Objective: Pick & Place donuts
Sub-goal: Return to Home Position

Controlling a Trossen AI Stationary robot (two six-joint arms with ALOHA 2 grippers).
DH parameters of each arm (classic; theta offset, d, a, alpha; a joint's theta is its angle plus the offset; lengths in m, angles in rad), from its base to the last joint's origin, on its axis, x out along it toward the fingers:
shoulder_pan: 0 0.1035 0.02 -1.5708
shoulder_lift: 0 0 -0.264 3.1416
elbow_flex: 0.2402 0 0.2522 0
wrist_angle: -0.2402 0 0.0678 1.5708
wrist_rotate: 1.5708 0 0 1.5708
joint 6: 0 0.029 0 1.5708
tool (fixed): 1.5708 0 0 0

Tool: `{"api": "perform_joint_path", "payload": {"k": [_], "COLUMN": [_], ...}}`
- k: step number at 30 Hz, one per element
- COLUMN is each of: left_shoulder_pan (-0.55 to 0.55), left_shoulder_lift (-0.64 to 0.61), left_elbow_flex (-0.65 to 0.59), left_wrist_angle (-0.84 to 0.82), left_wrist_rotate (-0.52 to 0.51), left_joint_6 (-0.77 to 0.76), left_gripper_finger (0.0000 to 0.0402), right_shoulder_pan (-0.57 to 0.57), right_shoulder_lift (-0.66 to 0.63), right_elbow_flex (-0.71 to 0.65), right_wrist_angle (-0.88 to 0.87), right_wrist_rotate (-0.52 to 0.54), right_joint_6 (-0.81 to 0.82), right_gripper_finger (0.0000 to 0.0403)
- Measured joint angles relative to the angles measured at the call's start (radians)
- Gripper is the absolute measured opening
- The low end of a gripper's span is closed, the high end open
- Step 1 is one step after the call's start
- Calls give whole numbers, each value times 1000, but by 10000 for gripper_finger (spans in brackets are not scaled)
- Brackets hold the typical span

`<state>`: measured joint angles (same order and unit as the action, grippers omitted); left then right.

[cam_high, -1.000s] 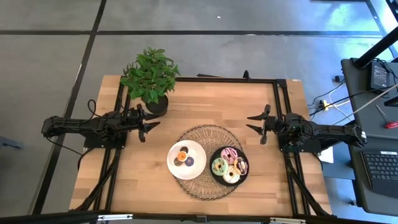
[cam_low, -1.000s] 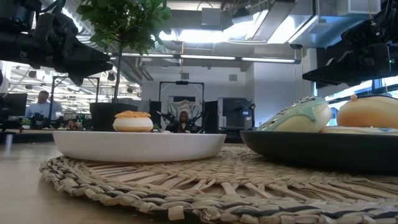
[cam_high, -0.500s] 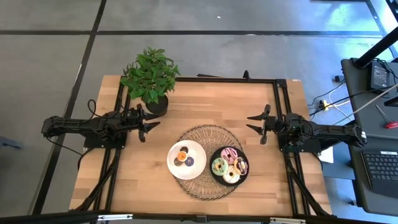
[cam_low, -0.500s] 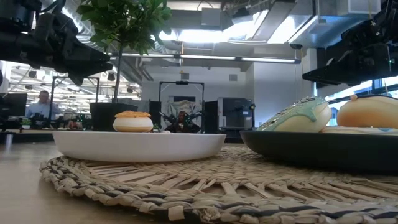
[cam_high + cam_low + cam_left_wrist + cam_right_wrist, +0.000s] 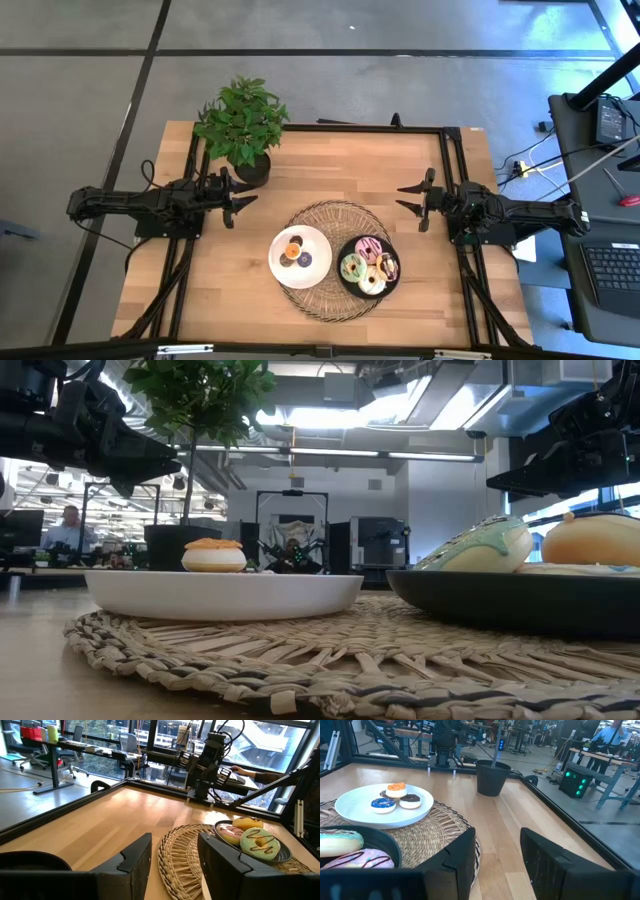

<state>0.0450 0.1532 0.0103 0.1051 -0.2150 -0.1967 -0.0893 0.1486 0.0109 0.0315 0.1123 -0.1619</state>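
While four large donuts (image 5: 368, 266), iced pink, green, cream and dark with sprinkles, lay crowded together on the black plate (image 5: 343, 283), four small donuts (image 5: 294, 254), one orange, one blue or purple and two brown, sat close together on the white plate (image 5: 275, 262) just beside it. Both plates rested side by side on a round woven mat (image 5: 330, 215), the white one to the left and the black one to the right, in the middle of the table (image 5: 330, 160) toward its lower edge in the high view. Neither arm touched a donut. On the left of the mat, the left end effector (image 5: 240, 200) hung raised off the table, well apart from the white plate, its fingers (image 5: 132, 857) spread with nothing between them, pointing toward the table's middle. To the right of the mat was the right end effector (image 5: 402, 197), likewise raised and facing inward, its fingers (image 5: 460, 852) spread and empty, apart from the black plate, the nearer of the two to it. A potted plant (image 5: 240, 125) stood near the far left corner, just beside the left end effector
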Motion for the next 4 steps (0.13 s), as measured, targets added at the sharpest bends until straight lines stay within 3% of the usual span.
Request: {"api": "perform_joint_path", "payload": {"k": [4], "left_shoulder_pan": [0], "left_shoulder_lift": [0], "left_elbow_flex": [0], "left_wrist_angle": [0], "left_wrist_rotate": [0], "left_joint_6": [0], "left_gripper_finger": [155], "right_shoulder_pan": [0], "right_shoulder_lift": [0], "right_elbow_flex": [0], "right_wrist_angle": [0], "right_wrist_rotate": [0], "right_joint_6": [0], "right_gripper_finger": [157]}}
